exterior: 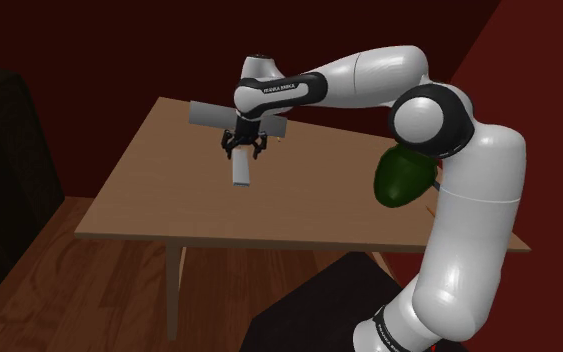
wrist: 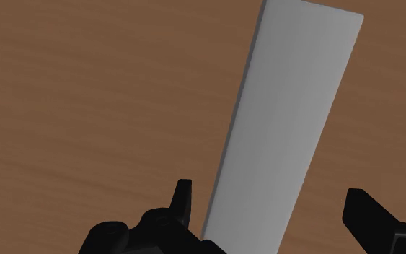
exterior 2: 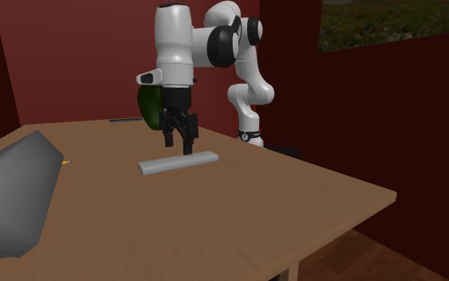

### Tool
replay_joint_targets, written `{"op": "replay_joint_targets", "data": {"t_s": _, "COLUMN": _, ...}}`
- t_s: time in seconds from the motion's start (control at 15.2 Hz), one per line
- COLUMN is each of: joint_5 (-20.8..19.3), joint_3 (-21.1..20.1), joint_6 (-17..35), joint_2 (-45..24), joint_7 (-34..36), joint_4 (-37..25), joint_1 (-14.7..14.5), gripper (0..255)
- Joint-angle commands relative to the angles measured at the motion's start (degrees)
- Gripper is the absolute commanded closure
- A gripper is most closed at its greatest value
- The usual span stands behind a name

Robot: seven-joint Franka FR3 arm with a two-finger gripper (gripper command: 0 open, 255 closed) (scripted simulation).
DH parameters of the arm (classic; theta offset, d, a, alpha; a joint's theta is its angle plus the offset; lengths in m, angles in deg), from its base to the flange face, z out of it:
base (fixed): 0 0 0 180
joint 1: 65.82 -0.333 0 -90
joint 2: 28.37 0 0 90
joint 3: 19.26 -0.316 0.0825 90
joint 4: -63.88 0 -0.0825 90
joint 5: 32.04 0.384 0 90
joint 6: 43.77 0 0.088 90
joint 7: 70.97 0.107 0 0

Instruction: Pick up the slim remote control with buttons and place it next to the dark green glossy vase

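- A pale grey remote (exterior: 240, 174) is seen lying flat on the brown surface (exterior: 149, 200).
- The black hand (exterior: 245, 150) is poised over its far end, fingers apart.
- A dark green vase (exterior: 399, 178) is partly hidden by the arm, right.
- A grey object (exterior: 212, 114) is seen farther back.

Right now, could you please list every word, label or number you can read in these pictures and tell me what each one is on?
Dark lettering on the white arm, on the link just above the hand: too small to read.
Dark lettering on the arm's lowest link: too small to read.
Remote control: plain grey, no marks or numbers.
Vase: plain dark green, no text.
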Motion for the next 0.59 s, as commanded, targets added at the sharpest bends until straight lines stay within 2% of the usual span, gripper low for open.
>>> {"op": "replay_joint_targets", "data": {"t_s": 0.0, "joint_5": -0.09, "joint_3": 0.03, "joint_6": 1.33, "joint_2": -0.63, "joint_7": 0.17, "joint_4": 0.67, "joint_1": -0.06, "gripper": 0}}
{"op": "replay_joint_targets", "data": {"t_s": 0.2, "joint_5": -0.24, "joint_3": 0.12, "joint_6": 3.56, "joint_2": -1.83, "joint_7": 0.27, "joint_4": 1.70, "joint_1": -0.07, "gripper": 0}}
{"op": "replay_joint_targets", "data": {"t_s": 0.53, "joint_5": -0.24, "joint_3": 0.12, "joint_6": 3.56, "joint_2": -1.83, "joint_7": 0.27, "joint_4": 1.70, "joint_1": -0.07, "gripper": 0}}
